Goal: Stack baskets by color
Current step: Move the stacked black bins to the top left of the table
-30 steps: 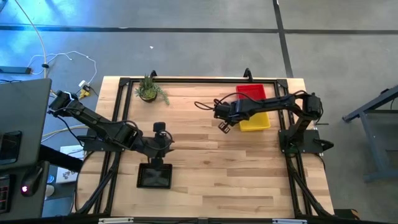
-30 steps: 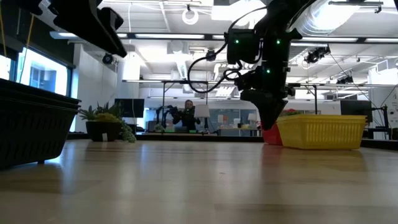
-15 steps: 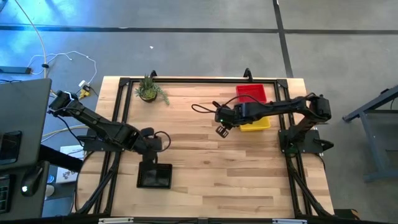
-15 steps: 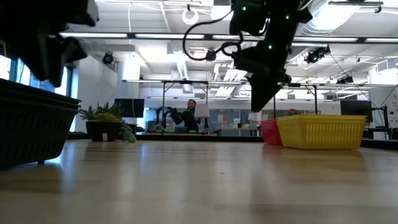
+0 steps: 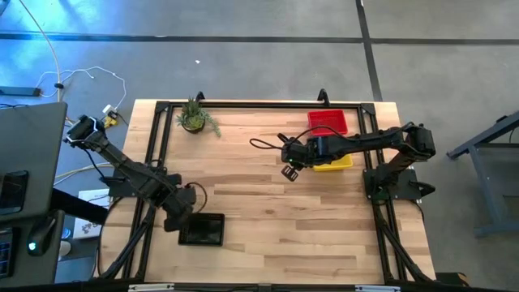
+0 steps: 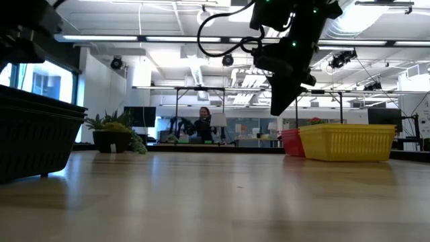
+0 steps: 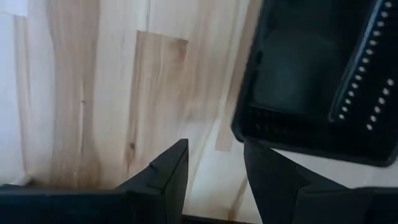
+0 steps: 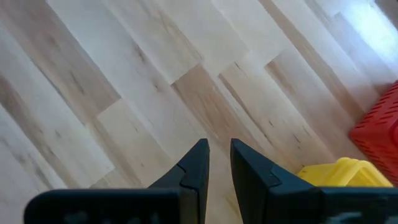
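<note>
The left hand [image 5: 180, 219] has withdrawn from above the black mesh-sided plastic basket [image 5: 203, 230] toward the desk's left edge, now just beside the basket's left side. The right hand [image 5: 289, 170] has shifted slightly toward the desk's front and risen.

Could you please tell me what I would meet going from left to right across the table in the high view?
Left gripper, hanging by the left edge of the black basket → small potted plant at the far edge → right gripper over bare wood → red basket and yellow basket, overlapping in order.
</note>
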Tool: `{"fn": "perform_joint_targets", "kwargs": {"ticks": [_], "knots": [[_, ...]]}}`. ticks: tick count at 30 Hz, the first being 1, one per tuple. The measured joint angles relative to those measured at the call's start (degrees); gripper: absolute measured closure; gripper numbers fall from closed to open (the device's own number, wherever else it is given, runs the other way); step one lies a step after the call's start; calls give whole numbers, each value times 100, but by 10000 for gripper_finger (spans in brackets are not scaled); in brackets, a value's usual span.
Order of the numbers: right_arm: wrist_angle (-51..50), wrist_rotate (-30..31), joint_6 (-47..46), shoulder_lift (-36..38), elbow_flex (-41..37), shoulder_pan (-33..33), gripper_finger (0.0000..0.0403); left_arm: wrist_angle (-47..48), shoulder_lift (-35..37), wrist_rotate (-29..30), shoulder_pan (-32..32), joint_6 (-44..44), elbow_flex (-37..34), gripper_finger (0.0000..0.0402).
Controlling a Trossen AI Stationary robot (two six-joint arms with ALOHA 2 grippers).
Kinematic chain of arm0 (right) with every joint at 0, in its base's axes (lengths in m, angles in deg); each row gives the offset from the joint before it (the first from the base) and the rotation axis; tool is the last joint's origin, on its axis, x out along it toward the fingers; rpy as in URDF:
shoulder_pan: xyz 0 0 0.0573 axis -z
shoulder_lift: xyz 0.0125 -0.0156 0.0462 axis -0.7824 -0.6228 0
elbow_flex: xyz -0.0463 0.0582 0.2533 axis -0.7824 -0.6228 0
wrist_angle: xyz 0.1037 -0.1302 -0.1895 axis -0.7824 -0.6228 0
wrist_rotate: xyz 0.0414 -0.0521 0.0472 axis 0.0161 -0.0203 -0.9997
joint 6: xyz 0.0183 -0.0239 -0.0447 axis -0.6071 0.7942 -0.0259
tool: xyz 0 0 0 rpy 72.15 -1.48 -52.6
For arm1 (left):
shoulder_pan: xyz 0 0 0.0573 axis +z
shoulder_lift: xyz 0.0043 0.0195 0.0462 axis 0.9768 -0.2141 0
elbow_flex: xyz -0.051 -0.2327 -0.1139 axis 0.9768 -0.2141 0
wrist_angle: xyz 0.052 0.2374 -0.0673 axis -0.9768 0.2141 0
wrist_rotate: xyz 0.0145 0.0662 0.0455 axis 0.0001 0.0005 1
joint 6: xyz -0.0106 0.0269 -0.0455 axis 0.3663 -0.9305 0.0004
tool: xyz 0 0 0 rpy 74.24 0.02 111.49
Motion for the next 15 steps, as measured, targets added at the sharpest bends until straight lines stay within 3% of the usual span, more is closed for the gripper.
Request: {"fn": "perform_joint_targets", "kwargs": {"ticks": [8,15], "knots": [[1,51,0,0,0,7,350,-223,0,417,-379,67,0,261],[1,54,0,0,0,7,350,-1226,-3,711,-280,-739,0,261]]}}
